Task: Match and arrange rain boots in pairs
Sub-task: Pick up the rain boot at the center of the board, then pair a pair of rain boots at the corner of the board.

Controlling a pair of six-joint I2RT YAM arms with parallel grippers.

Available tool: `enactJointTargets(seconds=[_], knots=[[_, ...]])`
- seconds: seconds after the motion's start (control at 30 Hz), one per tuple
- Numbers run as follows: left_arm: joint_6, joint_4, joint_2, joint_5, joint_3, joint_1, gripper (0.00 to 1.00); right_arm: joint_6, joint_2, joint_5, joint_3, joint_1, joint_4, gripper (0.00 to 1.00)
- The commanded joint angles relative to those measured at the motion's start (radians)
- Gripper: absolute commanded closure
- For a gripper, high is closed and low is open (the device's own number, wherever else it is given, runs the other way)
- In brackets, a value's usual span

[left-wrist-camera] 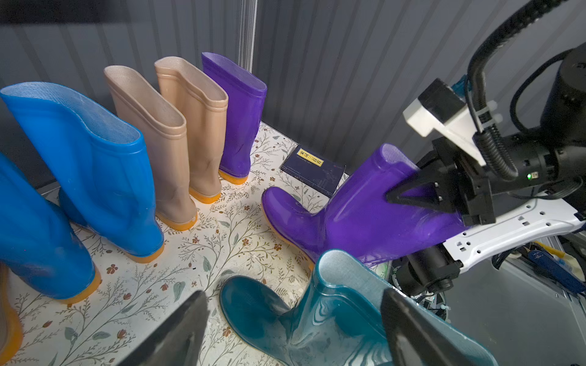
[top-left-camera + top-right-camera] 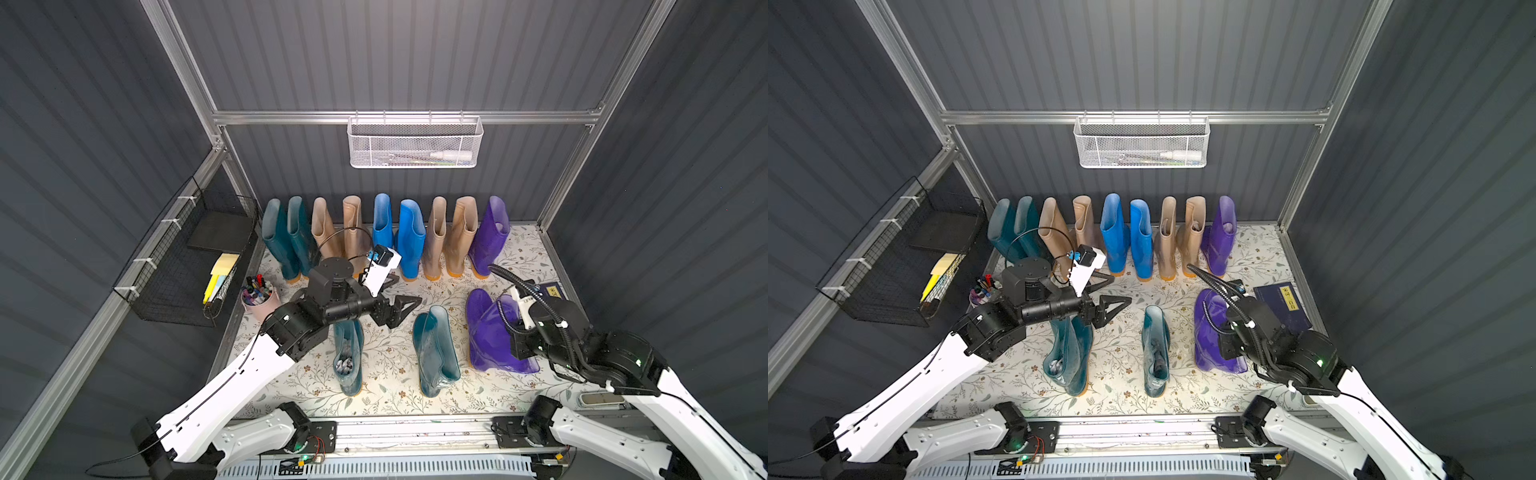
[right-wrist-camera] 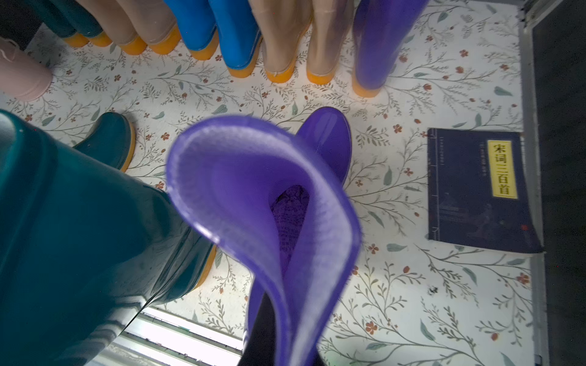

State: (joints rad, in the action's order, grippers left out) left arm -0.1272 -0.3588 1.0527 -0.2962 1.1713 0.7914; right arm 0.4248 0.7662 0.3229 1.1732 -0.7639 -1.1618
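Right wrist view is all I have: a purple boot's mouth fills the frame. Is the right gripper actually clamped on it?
Observer: Yes. The left wrist view shows the right gripper shut on the purple boot at its shaft rim, with the shaft leaning toward the arm.
Operator: Left gripper?
Observer: In a top view the left gripper hovers open and empty. It sits between the teal boot beneath its wrist and the second front teal boot.

The left arm point(image 2: 232, 374) reaches forward, jaws wide apart. The right arm point(image 2: 615, 353) bends inward, jaws pinched tight on the purple boot point(image 2: 486, 332).
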Motion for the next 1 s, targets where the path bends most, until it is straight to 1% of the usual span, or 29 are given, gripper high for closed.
enactJointTargets(seconds=[0.0, 0.27, 0.37, 0.47, 0.6, 0.67, 0.8, 0.97], knots=[[-0.014, -0.013, -0.02, -0.004, 0.019, 0.003, 0.13, -0.05, -0.016, 0.1, 0.053, 0.046, 0.044, 1.0], [-0.015, -0.023, -0.026, -0.007, 0.025, 0.003, 0.13, -0.143, 0.02, 0.05, 0.049, 0.251, 0.088, 1.0], [-0.019, -0.019, -0.031, -0.014, 0.019, 0.002, 0.13, -0.19, 0.042, -0.001, 0.048, 0.338, 0.13, 1.0], [-0.025, -0.021, -0.036, -0.016, 0.015, 0.003, 0.13, -0.241, 0.065, -0.07, 0.037, 0.446, 0.188, 1.0], [-0.034, -0.027, -0.046, -0.012, 0.012, 0.003, 0.13, -0.301, 0.123, -0.174, 0.046, 0.593, 0.259, 1.0], [-0.036, -0.033, -0.051, -0.01, 0.01, 0.003, 0.13, -0.327, 0.16, -0.212, 0.065, 0.644, 0.29, 1.0], [-0.04, -0.042, -0.063, -0.002, 0.002, 0.003, 0.13, -0.39, 0.253, -0.22, 0.116, 0.704, 0.35, 1.0], [-0.049, -0.049, -0.084, 0.005, -0.008, 0.003, 0.13, -0.445, 0.373, -0.237, 0.159, 0.752, 0.438, 1.0]])
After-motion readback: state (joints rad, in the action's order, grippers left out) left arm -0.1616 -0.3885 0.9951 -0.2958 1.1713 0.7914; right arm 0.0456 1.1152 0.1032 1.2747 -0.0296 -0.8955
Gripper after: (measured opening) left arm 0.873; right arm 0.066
